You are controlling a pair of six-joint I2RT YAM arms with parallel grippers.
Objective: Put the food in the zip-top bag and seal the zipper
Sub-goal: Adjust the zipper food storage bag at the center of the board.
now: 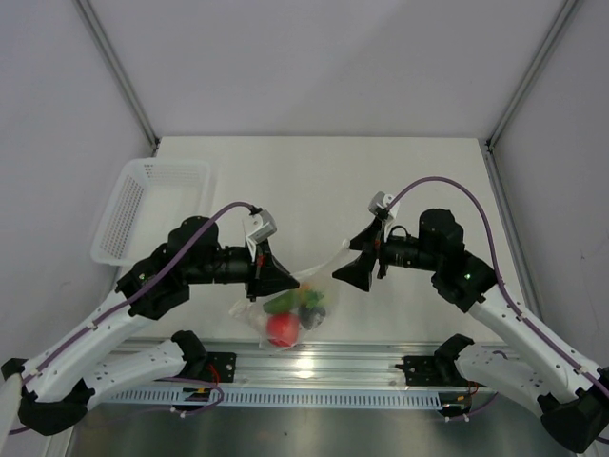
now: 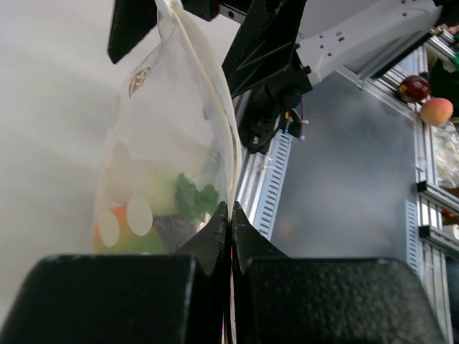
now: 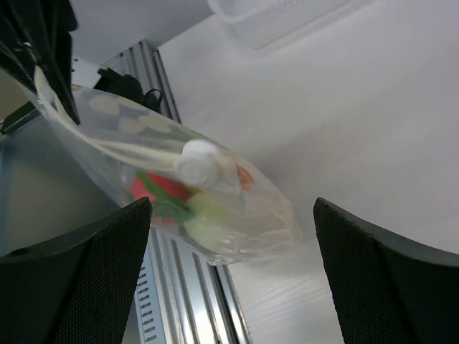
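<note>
The left gripper (image 2: 228,215) has its black, grainy fingers pressed together on the edge of the zip-top bag (image 2: 165,136) — a clear, crinkly pouch with small printed marks that stretches away from the pinch. The bag sits at the near edge of the matte white table (image 1: 381,190), partly over the ribbed metal rail (image 1: 362,357); whether its bottom rests there cannot be told. The zipper (image 3: 122,149) shows as a thin, pale double strip along the bag's upper edge. Inside, bunched at the low end, lie the smooth red tomato-like ball (image 1: 283,329), a rounded white piece (image 3: 197,162), an orange-and-green piece (image 2: 125,218) dotted with pale ovals, and ruffled green leaves (image 2: 193,195). The right gripper (image 1: 344,267) stands just beside the bag's other end with its broad, textured jaws spread wide — in its own wrist view they frame the pouch without touching it. A white perforated plastic basket (image 1: 143,205) stands well apart at the table's far left.
</note>
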